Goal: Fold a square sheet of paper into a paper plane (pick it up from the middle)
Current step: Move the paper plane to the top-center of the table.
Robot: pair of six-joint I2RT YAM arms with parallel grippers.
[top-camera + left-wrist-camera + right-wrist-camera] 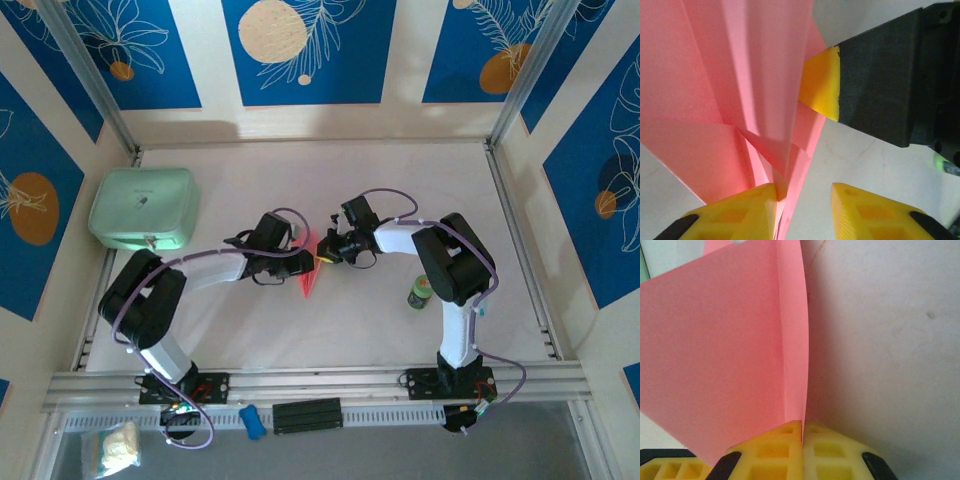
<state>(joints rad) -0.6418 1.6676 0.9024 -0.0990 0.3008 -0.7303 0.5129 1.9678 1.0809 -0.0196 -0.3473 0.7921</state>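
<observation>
Paper plane: pink-red folded sheet, narrow and pointed, at the middle of the white table, held up between the two arms where they meet. From above, its point is directed toward the near edge. The left wrist view shows several layered folds and creases fanning upward from a pinched lower end. The right wrist view shows one broad flat flap and a narrower strip beside it, standing on edge.

Right gripper: jaws closed tight, the two yellow fingertips pressed together with the paper's edge clamped in the seam between them. In the left wrist view its yellow tip and black body come in from the right and meet the paper's side. Overhead position, just right of the paper.

Left gripper: jaws partly apart, with a clear gap between them. The paper's lower end lies against the inner face of one fingertip; the other stands free of it, bare table showing between. Overhead position, just left of the paper.

Mint-green case: rounded, far left of the table, well apart from the paper.

Green can: small, upright, beside the right arm.
</observation>
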